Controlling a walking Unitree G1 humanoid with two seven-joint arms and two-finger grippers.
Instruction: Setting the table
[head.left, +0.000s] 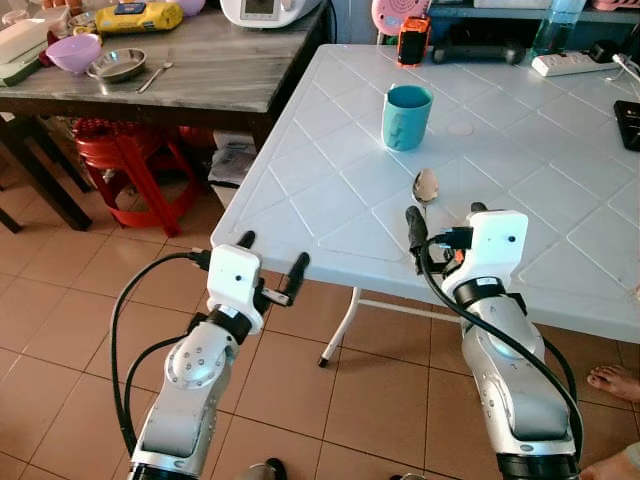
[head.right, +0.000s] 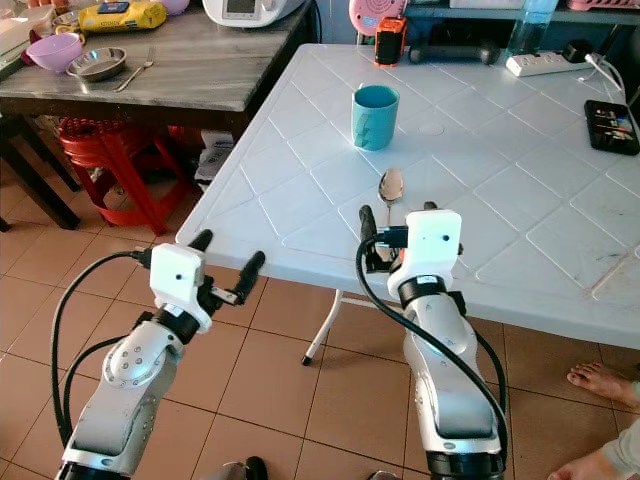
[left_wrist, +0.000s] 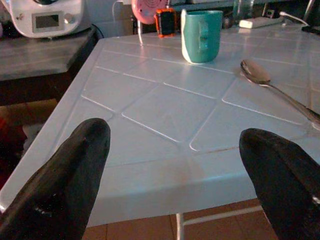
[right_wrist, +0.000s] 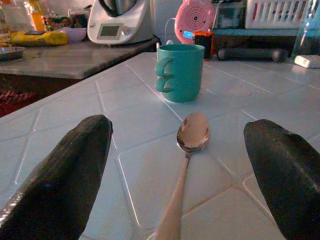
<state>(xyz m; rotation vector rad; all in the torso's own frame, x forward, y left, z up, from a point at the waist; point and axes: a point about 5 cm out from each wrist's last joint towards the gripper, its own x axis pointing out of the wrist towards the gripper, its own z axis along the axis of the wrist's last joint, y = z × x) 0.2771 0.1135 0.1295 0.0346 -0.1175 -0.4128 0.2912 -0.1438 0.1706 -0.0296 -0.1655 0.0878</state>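
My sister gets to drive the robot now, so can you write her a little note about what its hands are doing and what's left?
Right pincer: open, over the white table, its fingers either side of the spoon's handle, holding nothing.
Left pincer: open, empty, off the table's near edge.
Spoon lies flat on the table, bowl pointing at the teal mug, which stands upright just beyond it.
Done: mug and spoon are on the table.
Left: probably more dishes; a purple bowl and metal plate wait on the dark side table.
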